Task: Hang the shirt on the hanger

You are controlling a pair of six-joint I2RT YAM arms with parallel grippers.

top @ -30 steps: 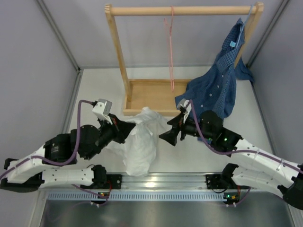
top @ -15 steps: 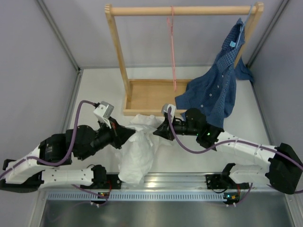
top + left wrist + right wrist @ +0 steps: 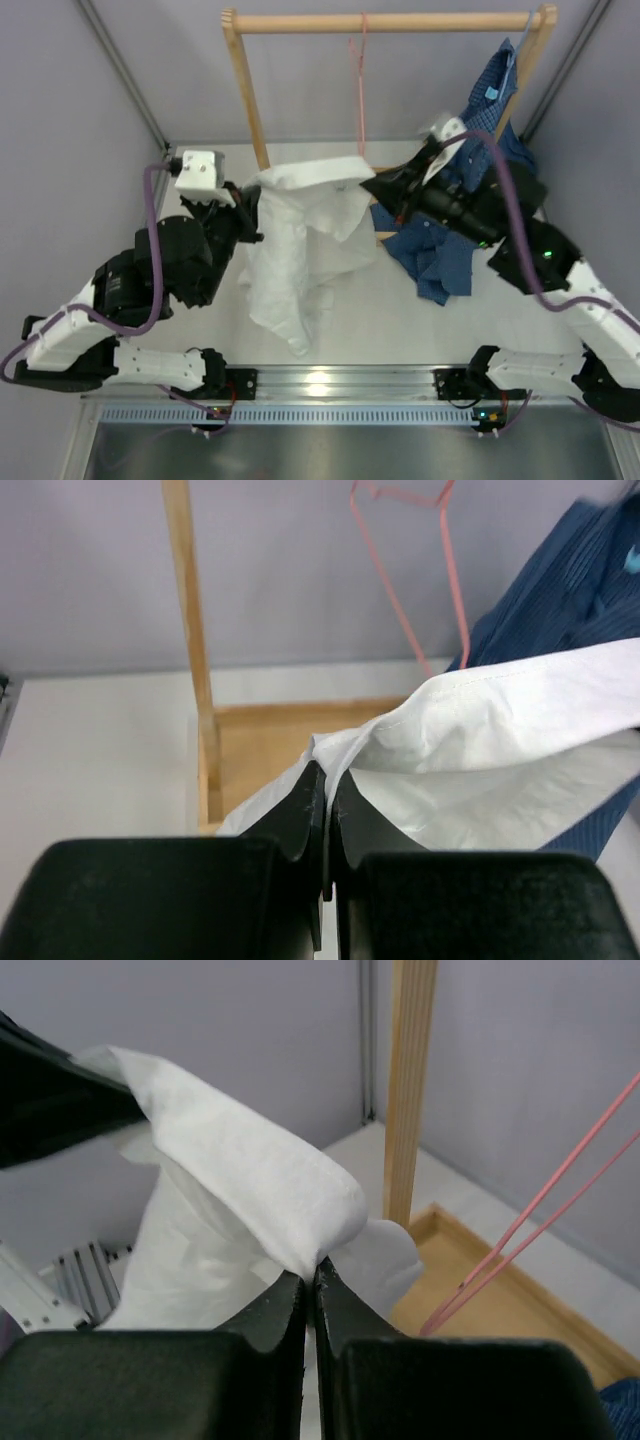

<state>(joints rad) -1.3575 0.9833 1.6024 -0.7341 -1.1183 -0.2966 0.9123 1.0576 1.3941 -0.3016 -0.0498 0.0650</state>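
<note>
Shirt [image 3: 300,230] hangs pinched between both arms' jaws

My left arm [image 3: 160,272] and right arm [image 3: 520,245] wear white shells over bulky black joints. Each trails a purple cable [image 3: 149,215] up to a pale camera box [image 3: 197,168]. My fingers [image 3: 300,815] are matte black wedges — smooth, tapering to thin tips.
</note>
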